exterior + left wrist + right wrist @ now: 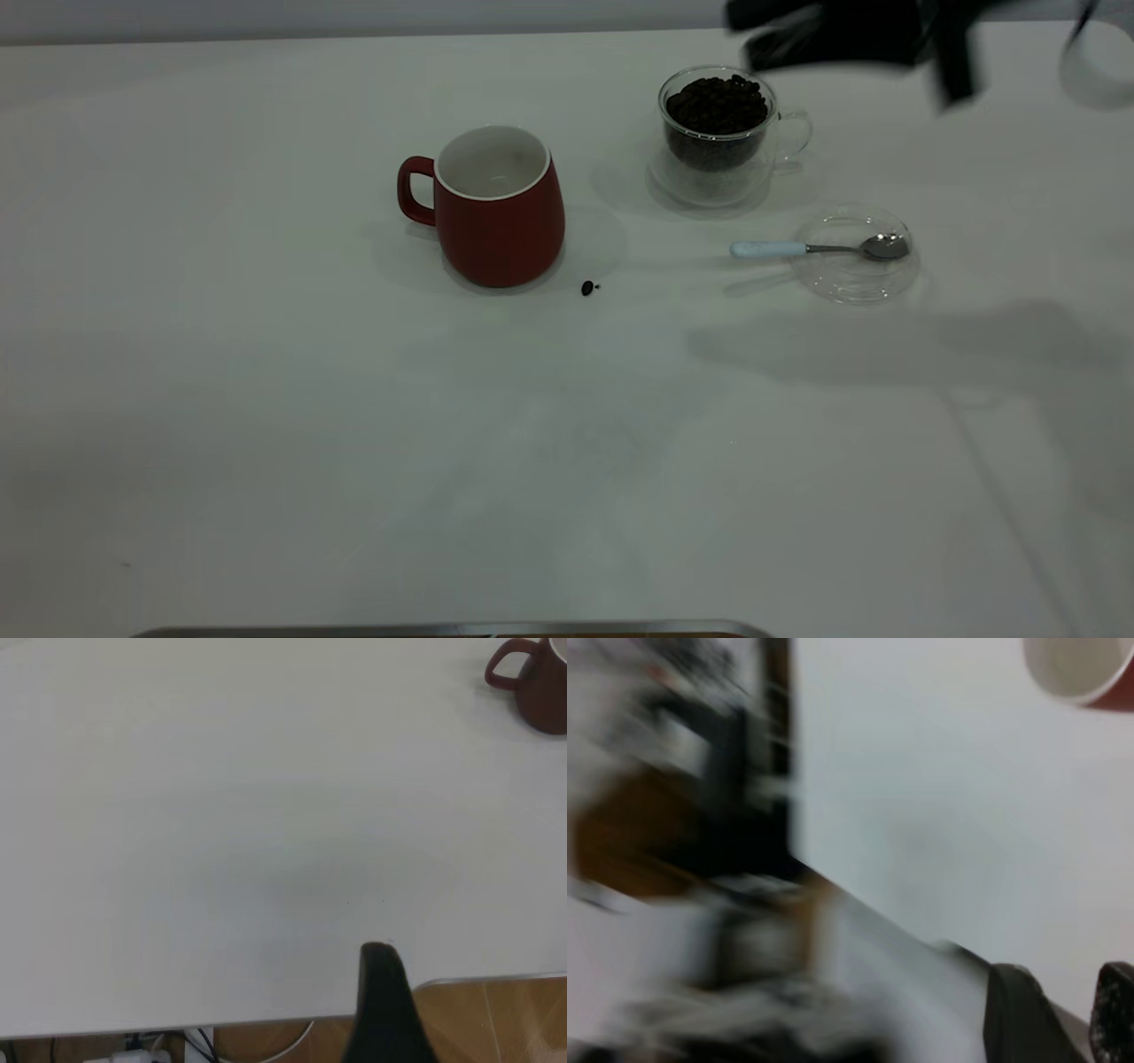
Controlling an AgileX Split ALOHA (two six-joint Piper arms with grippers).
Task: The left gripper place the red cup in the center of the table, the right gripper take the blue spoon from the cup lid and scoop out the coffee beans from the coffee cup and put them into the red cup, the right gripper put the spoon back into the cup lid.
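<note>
Glass cup lid holds the blue spoon, long axis three-to-nine, handle toward the red cup mid-desk. Right gripper hovers at twelve o'clock, nearer arm; fingers part open.

Right tool raised, empty, at far edge
</note>
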